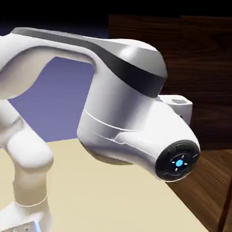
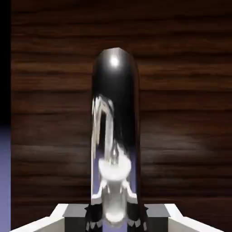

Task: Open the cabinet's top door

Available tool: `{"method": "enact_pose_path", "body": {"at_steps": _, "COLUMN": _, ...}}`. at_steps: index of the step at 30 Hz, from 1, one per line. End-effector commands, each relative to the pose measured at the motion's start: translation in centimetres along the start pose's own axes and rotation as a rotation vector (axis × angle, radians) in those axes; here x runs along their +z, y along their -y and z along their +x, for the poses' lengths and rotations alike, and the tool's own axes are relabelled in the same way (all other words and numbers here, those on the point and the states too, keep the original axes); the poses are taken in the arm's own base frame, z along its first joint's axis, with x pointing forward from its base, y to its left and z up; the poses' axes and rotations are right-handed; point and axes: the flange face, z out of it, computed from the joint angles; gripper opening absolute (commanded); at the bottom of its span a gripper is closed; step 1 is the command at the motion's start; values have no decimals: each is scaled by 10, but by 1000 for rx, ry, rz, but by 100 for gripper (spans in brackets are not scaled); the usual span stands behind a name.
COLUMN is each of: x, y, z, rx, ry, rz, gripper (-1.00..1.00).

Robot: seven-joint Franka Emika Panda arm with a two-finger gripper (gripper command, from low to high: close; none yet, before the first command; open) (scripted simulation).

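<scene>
one pincer [image 2: 116,219], closed on curved silver handle [image 2: 115,131]; risk: fingers slipping along polished metal if pulled off-line.

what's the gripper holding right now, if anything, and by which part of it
The gripper is closed on the shiny metal handle of the dark wood door, a fingertip against each side of its lower part in the hand view.

The fingertips [image 2: 77,211] flanked the lower end of the upright, reflective handle [image 2: 114,81]; dark wood [image 2: 186,99] lay behind.
</scene>
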Motion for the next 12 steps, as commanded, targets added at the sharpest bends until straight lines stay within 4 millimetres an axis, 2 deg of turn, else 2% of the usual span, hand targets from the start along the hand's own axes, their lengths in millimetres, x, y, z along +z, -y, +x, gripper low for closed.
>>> {"method": "enact_pose_path", "body": {"at_steps": 1, "x": -4, "y": -1, "z": 1, "rx": 0, "ry": 8, "rz": 8, "gripper": -100}}
{"method": "enact_pose_path", "body": {"at_steps": 11, "x": -50, "y": -18, "z": 18, "rx": 0, "ry": 103, "rz": 103, "gripper": -100}}
{"method": "enact_pose_path", "body": {"at_steps": 12, "x": -50, "y": -18, "z": 18, "rx": 0, "ry": 103, "rz": 103, "gripper": 100}}
